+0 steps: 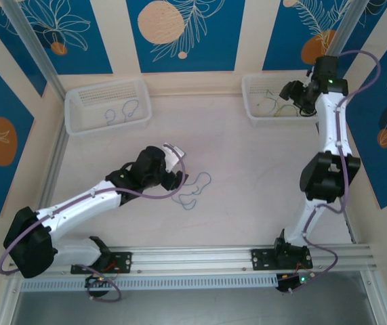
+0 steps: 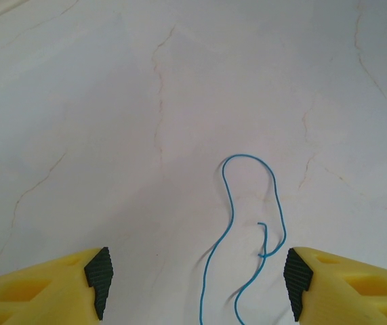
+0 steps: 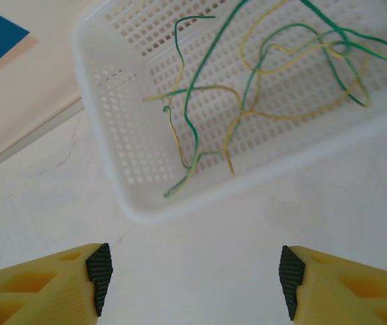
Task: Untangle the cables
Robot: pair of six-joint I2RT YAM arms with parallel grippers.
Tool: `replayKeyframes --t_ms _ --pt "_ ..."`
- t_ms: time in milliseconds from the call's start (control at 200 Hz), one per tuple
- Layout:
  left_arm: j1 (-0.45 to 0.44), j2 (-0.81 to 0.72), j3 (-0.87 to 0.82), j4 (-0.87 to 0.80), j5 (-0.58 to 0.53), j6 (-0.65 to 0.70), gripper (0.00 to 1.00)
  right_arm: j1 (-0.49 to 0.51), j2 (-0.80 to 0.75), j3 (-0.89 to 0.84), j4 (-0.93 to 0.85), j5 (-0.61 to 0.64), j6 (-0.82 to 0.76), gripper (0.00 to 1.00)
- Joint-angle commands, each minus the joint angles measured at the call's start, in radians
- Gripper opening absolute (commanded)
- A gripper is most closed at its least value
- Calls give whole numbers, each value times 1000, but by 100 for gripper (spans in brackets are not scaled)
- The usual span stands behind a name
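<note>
**Surface and room.** We see a pale tabletop (image 1: pixel 261 176) veined with fine crack-like lines. It is closed in by walls (image 1: pixel 186 34) of blue panels with white leaf drawings and orange discs, set between cream stripes. An aluminium rail (image 1: pixel 207 257) runs along the near edge. Two white perforated baskets stand at the far edge.
- The left basket (image 1: pixel 78 108) holds a curly blue wire (image 1: pixel 122 112).
- The right basket (image 3: pixel 112 122) holds the green cables (image 3: pixel 188 101) and the yellow cables (image 3: pixel 274 116), looped over and across one another.

A blue cable (image 2: pixel 232 215) lies loose on the bare table near the centre, well apart from both baskets.

**Pincers.** The left gripper (image 2: pixel 196 281) is spread wide. We find its black pads (image 2: pixel 99 274) on either side of the blue cable's near end, which lies on the surface between them, touched by neither. The right gripper (image 3: pixel 193 277) is likewise spread, with nothing between its pads. It hangs over bare table just in front of the right basket's near corner.

**Arms.** The left arm (image 1: pixel 78 203) lies low, reaching diagonally from its base at the near left toward the table's centre. The right arm (image 1: pixel 329 135) rises from its base, bends at a raised elbow and stretches to the far right corner, with its wrist turned toward the right basket.
</note>
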Motion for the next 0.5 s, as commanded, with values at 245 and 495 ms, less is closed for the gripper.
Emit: replayKeyframes --t_ms 245,495 --pt "-43 116 122 -195 -12 45 74 341 -548 -706 468 -29 -54 72" --pt "-117 305 198 -232 -16 52 75 470 -710 -1076 757 -97 81 74"
